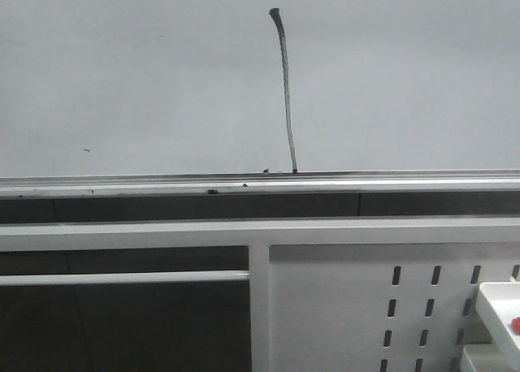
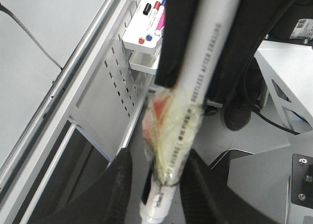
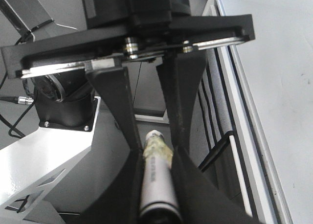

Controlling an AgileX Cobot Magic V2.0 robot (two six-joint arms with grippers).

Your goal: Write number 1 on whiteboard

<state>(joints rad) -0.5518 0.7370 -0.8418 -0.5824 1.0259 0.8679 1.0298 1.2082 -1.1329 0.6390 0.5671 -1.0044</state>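
front view: whiteboard fills the far side; number 1 stands right of centre, its foot touching the rail. left claw and right claw are both at one taped marker, likely for reach.

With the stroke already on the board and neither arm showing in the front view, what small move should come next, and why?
Probably just park both arms. The number 1 already runs from its hooked top down to the whiteboard rail. The left gripper and right gripper are both at one taped white marker, away from the board, so the writing looks finished.
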